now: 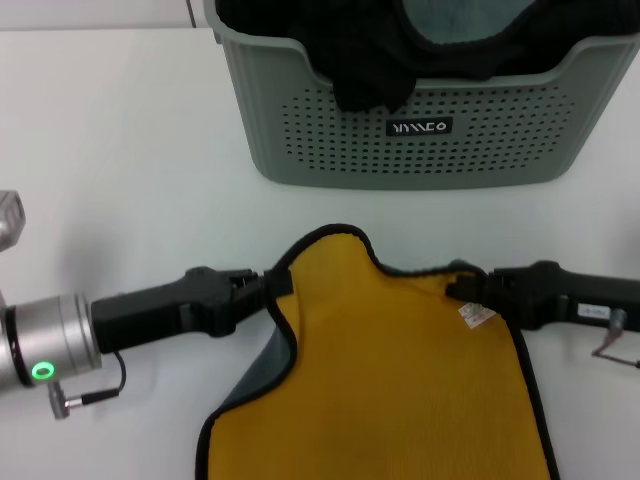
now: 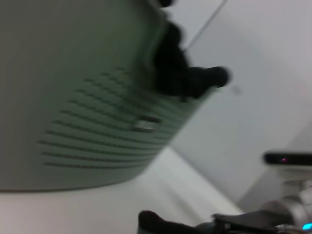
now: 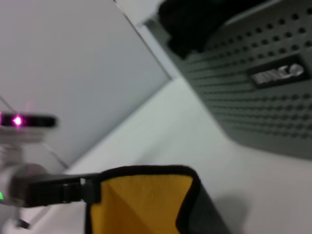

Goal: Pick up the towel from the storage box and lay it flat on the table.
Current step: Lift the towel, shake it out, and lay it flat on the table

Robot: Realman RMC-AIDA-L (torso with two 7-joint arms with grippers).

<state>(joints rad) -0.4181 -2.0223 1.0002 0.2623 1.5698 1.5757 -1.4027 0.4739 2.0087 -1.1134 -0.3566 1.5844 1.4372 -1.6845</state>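
Looks like a robot test bench in a lab rather than a home. Plain white counter [image 1: 120, 150], unmarked and bare of household clutter, with a seam showing at its far edge. Perforated grey-green storage box [image 1: 420, 140] near the far edge, holding dark cloths. Metal arm with a lit green status ring [image 1: 42, 372] reaching in from the left edge; a black arm [image 1: 570, 298] from the right. Blank pale wall [image 3: 68, 63] beyond.

the towel [image 3: 146, 200] shows its yellow face and black edging on the white table [image 3: 204, 136], with the left gripper [image 3: 90, 190] clamped on its edge. the storage box [image 3: 258, 102] stands beyond it, apart from it, with black cloth [image 3: 195, 22] over its rim.
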